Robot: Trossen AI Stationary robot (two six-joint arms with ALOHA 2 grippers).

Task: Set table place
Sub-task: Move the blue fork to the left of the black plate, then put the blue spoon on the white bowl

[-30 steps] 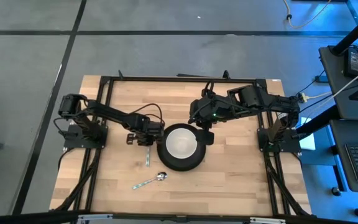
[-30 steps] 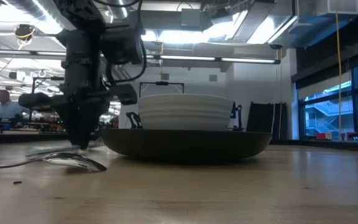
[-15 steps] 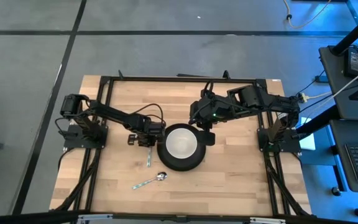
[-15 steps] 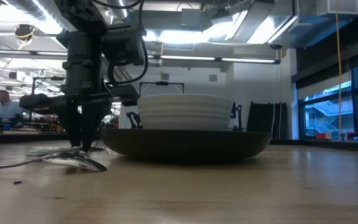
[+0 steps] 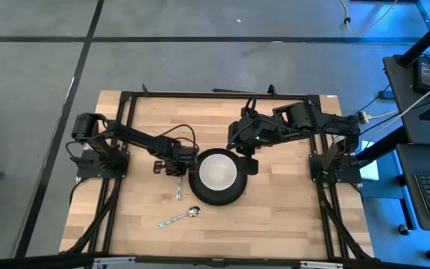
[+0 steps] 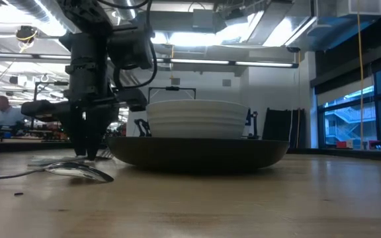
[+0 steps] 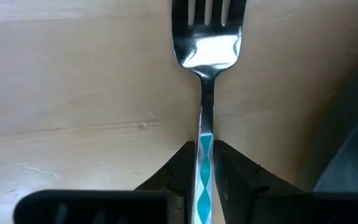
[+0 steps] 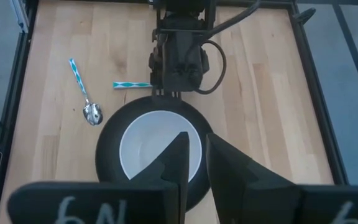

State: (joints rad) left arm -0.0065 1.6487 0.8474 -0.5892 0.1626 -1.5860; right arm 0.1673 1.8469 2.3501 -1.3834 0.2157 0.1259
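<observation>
A fork point(image 5: 178, 187) with a turquoise-patterned handle point(image 7: 204, 152) lies flat on the wooden table point(image 5: 290, 217), just left of a black plate point(image 5: 200, 196). A white bowl point(image 5: 216, 173) stands in the plate. My left gripper point(image 7: 206, 163) points down over the fork's handle end. It is open by a narrow gap, one finger on each side of the handle. My right gripper point(image 8: 196, 146) hovers above the plate's far right rim, open by a narrow gap and empty.
A spoon point(image 5: 181, 218) with the same turquoise handle lies slantwise on the table near the front, left of the plate. It also shows in the low view point(image 6: 71, 170). Bare wood lies right of the plate and along the near edge.
In the low view my left gripper's fingertips, which were together at the table a second ago, have parted a little. The fork lies on the table. Nothing else has moved.
</observation>
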